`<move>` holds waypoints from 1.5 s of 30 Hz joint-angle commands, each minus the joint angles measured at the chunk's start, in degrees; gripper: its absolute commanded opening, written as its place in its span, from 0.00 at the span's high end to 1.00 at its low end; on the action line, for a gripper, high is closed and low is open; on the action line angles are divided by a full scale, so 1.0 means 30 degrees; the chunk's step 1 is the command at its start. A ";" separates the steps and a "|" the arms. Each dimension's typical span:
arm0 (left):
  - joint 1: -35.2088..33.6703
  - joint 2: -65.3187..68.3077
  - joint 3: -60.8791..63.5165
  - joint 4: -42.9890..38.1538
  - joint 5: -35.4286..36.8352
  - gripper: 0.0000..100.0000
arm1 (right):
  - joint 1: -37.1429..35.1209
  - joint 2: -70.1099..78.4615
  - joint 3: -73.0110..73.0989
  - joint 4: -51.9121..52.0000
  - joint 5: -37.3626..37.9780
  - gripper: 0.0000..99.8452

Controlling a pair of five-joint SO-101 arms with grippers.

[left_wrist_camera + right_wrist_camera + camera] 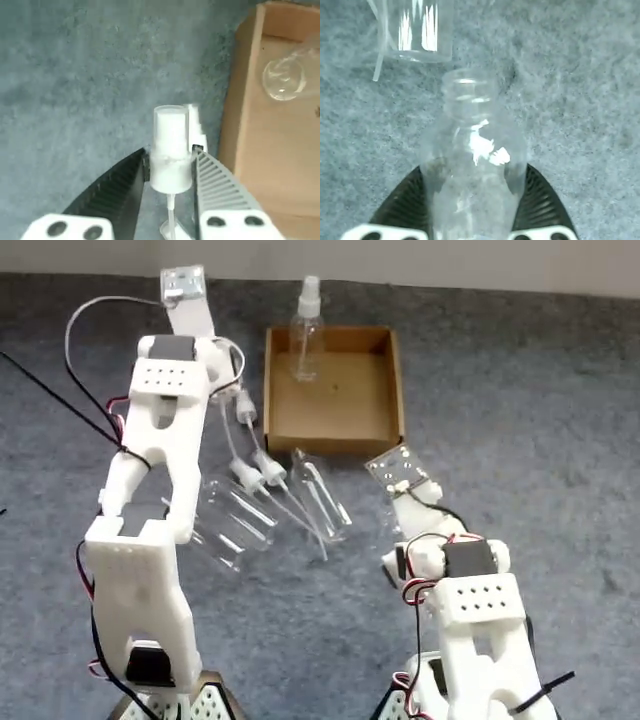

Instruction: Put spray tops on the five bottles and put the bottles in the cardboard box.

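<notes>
Grey carpet covers the counter (540, 410). Far left, just beside the cardboard box (350, 400), the left hand (171, 151) is clamped on a spray top (170, 132), its tube trailing nearward. Loose bottles (235, 520) lie between the arms. Near right, the right hand (473, 171) grips an open bottle (470, 125), neck pointing away from it toward those bottles. Top and neck are well apart; I judge they must meet tube-first.

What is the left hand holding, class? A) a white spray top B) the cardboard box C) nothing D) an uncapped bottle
A: the left hand is shut on a white spray top beside the cardboard box; the uncapped bottle sits in the right hand.
</notes>
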 commanded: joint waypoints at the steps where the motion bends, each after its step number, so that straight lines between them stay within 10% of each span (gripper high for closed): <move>1: -0.0278 -0.0542 -0.2505 0.1084 -0.0791 0.97 | -0.0161 -0.0542 -0.0132 0.0161 -0.0205 1.00; 21: -0.1656 -0.0894 -2.0996 1.1194 -0.1993 0.99 | -0.2007 -0.0571 -0.1802 -0.0777 -0.0440 1.00; 31: -0.2183 -1.1062 -1.0681 1.1253 -0.2110 1.00 | -0.7810 -0.0542 -0.4850 -0.4996 -0.5421 1.00; 45: 0.1099 -2.7590 0.7575 0.4747 -0.2344 1.00 | -1.3582 -0.0571 -0.3443 -0.6227 -0.3575 1.00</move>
